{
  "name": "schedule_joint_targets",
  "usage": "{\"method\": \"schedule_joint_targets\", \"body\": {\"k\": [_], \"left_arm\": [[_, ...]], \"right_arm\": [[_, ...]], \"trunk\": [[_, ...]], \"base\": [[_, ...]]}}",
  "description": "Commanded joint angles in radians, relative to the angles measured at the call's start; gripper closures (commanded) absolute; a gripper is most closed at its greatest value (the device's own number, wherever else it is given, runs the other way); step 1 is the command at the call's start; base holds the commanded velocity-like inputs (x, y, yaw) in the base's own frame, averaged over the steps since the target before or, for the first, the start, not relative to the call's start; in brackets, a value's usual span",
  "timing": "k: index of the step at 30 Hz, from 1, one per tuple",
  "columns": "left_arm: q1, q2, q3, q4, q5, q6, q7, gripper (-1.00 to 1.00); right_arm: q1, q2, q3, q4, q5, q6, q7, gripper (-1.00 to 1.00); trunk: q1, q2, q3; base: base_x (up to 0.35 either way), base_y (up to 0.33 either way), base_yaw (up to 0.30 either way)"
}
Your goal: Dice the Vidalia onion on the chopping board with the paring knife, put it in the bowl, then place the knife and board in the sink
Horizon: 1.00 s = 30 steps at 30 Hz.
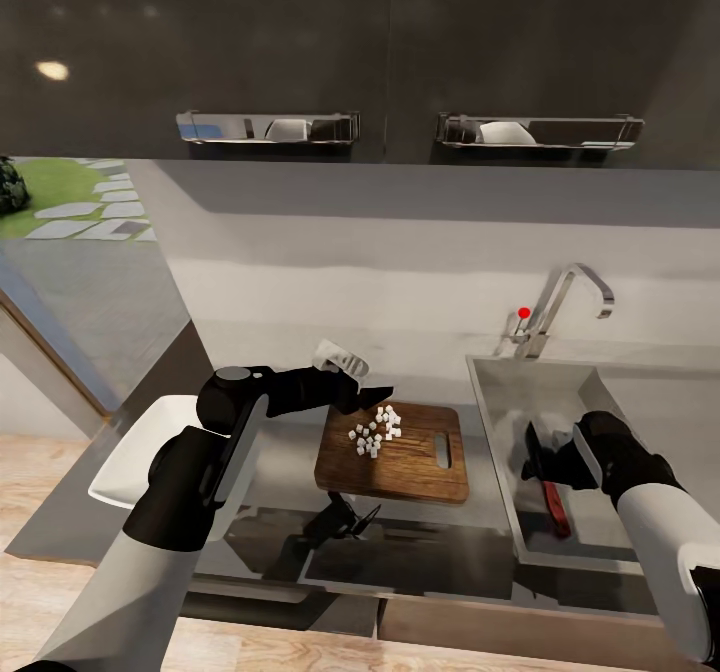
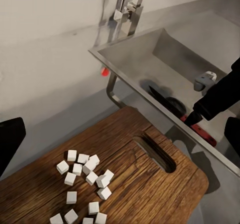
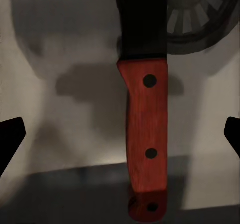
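Knife [image 3: 145,129] lay flat on the sink [image 1: 500,422] floor, red handle toward the robot, blade toward the drain [image 3: 200,14]. Right gripper [image 1: 548,457] hung just above it, fingers apart and holding nothing: the right wrist cam showed both fingertips [image 3: 11,136] wide of the handle. So the knife step looked done.

Board [image 1: 400,462] sat on the counter [image 1: 430,552] just left of the sink, slot end toward the basin, dice [image 1: 375,432] in a loose cluster on its far half. Bowl [image 1: 140,447] was well left of the board, empty as far as could be seen. Dice-to-bowl looked not yet done, and the board can't go in the sink before that.

Left gripper [image 1: 365,392] hovered over the board's far-left corner, nothing in it. Both fingers [image 2: 10,141] showed at the left wrist frame edges, wide apart.

Next, likely: the left arm has to get the dice into the bowl, by scooping or by lifting the board level and tipping it. Spill risk is high with loose cubes.

View differences: the right wrist cam gave handle rivets and drain detail. The left wrist cam showed individual cubes and the knife past the sink rim. The head cam placed the bowl and the tap [image 1: 570,297] behind the sink.
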Motion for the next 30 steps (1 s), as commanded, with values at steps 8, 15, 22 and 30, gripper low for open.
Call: {"method": "schedule_joint_targets", "body": {"k": [8,15,22,30], "left_arm": [[-0.001,0.0,0.001,-0.001,0.002,0.007,-0.001,-1.0],[-0.001,0.0,0.0,-0.001,0.002,0.007,-0.002,-1.0],[-0.001,0.0,0.0,0.0,0.003,0.007,-0.002,-1.0],[-0.001,0.0,0.001,0.0,0.002,0.007,-0.002,-1.0]], "right_arm": [[-0.001,0.0,-0.004,-0.039,0.01,0.004,0.011,-1.0],[-0.001,-0.001,-0.003,-0.137,0.008,0.004,0.017,-1.0],[-0.001,-0.001,-0.019,-0.267,0.008,0.004,0.039,-1.0],[0.001,-0.001,-0.023,-0.364,0.008,0.004,0.169,-1.0]], "trunk": [[0.001,-0.002,-0.002],[0.001,-0.002,-0.002],[0.001,-0.002,-0.002],[0.001,-0.002,-0.002]], "base": [[0.0,0.0,0.0],[0.0,0.0,0.0],[0.0,0.0,0.0],[0.0,0.0,0.0]]}}
